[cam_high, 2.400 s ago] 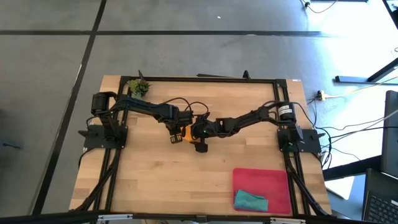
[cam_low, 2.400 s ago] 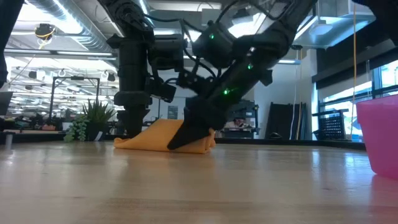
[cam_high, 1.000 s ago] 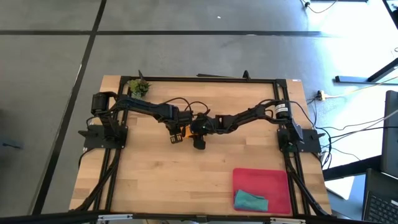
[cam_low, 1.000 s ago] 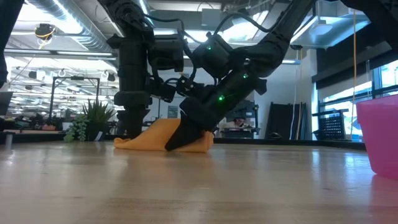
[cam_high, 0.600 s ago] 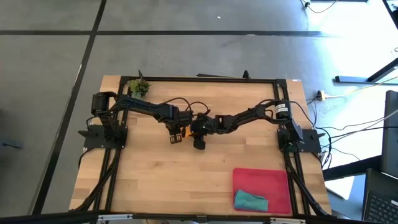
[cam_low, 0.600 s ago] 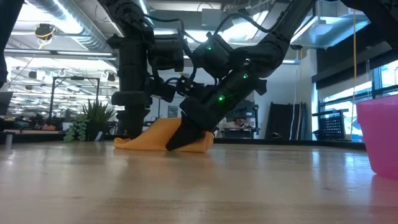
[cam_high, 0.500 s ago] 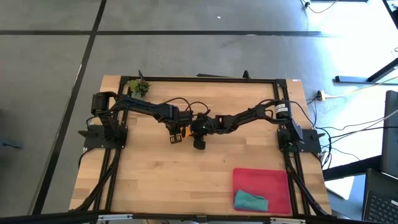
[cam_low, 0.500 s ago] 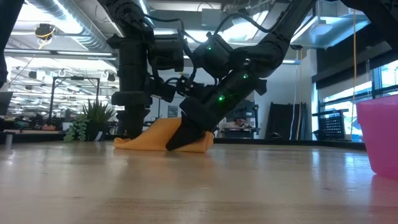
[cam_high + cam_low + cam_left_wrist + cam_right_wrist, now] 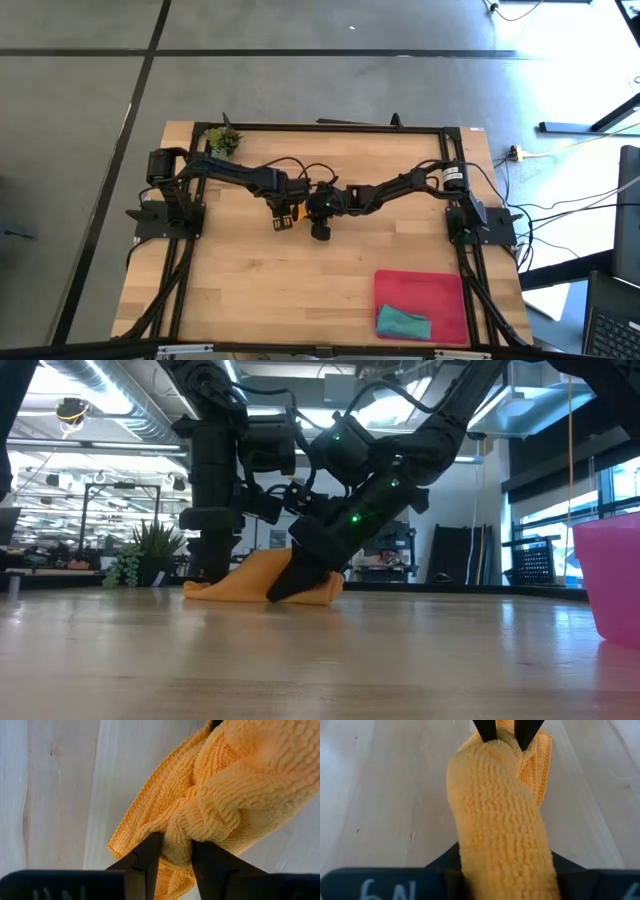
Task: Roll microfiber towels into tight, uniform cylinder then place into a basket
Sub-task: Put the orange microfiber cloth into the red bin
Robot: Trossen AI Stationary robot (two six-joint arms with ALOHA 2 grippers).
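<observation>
Well away from the basket [image 9: 420, 290], the left gripper [image 9: 176, 851] pinches the orange towel [image 9: 255, 580]. The right gripper [image 9: 290, 582] clamps its rolled end.

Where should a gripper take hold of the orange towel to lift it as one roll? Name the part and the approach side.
Probably grip the orange towel across its thick rolled middle, coming from above with a finger on each long side. The roll lies flat on the table, and its end by the left gripper is loose and bunched, so an end grip could let it unroll. The right gripper already straddles the roll.
</observation>
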